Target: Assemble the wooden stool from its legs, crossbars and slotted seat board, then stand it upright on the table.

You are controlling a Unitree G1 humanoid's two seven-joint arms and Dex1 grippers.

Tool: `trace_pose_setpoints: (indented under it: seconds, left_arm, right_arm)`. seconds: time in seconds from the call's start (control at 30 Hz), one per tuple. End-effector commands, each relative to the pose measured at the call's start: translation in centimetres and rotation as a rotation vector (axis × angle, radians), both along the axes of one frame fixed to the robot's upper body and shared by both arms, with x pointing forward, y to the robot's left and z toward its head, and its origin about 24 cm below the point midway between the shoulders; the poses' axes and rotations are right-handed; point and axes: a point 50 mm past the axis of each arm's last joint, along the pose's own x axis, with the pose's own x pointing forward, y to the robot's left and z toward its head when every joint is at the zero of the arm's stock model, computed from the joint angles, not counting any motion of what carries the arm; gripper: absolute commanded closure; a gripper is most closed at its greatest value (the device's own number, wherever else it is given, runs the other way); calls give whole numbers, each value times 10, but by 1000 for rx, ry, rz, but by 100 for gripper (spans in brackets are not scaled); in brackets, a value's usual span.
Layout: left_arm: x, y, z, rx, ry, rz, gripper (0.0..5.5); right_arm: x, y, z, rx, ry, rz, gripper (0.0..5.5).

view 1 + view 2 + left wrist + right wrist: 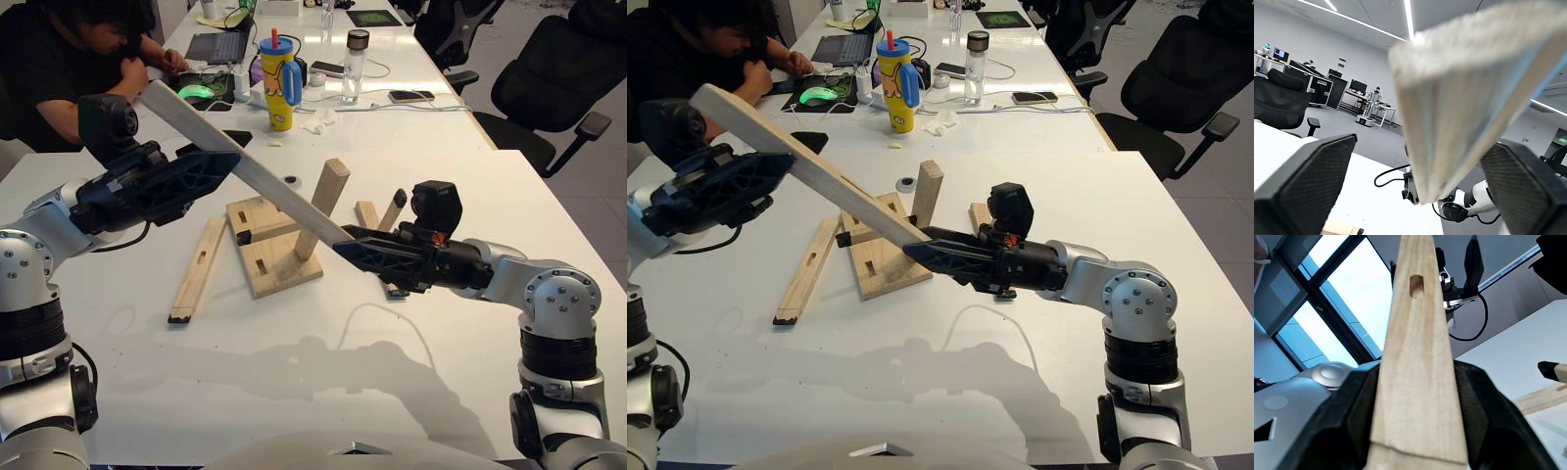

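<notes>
Left eye view has the long wooden bar in the air over the white surface. It slopes from the upper left of the frame down to the centre. My left claw is at the higher part of the bar, and the bar's end sticks out past it toward the upper left. This claw is not clamped on the wood, only around it. My right claw is at the lower end, right of centre. In the right wrist view its two dark fingers press on both sides of the bar, so it is clamped on it. Farther along the wood there is one small oval slot. In the left wrist view the same bar is very near to the camera.

Under the raised bar, at the centre of the frame, the slotted seat board lies flat on the surface. One leg stands on it and leans to the upper right. A second bar with a slot lies flat just left of the seat board. Two shorter wooden pieces lie just behind my right claw, and one of them has a dark tip.

At the top of the frame, well apart from the wood, stand a yellow cup and a clear bottle.
</notes>
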Motion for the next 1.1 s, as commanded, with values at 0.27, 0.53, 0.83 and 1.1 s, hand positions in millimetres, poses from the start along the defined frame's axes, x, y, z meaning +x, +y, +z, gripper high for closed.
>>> trace_pose_setpoints:
  seconds: [0.27, 0.53, 0.83, 1.1]
  left_arm:
    - [-5, 4, 6, 60, 3, -57, 282]
    - [-7, 6, -3, 101, 38, -67, 334]
    - [-7, 21, -11, 170, 58, 6, 339]
    - [-28, 61, -25, 347, 115, 146, 339]
  right_arm:
    - [-3, -1, -7, -54, -19, 4, 344]
    - [0, -1, -14, -121, -102, -34, 344]
    - [9, -3, -24, -169, -102, -125, 272]
    - [6, -1, -79, -502, -224, -247, 162]
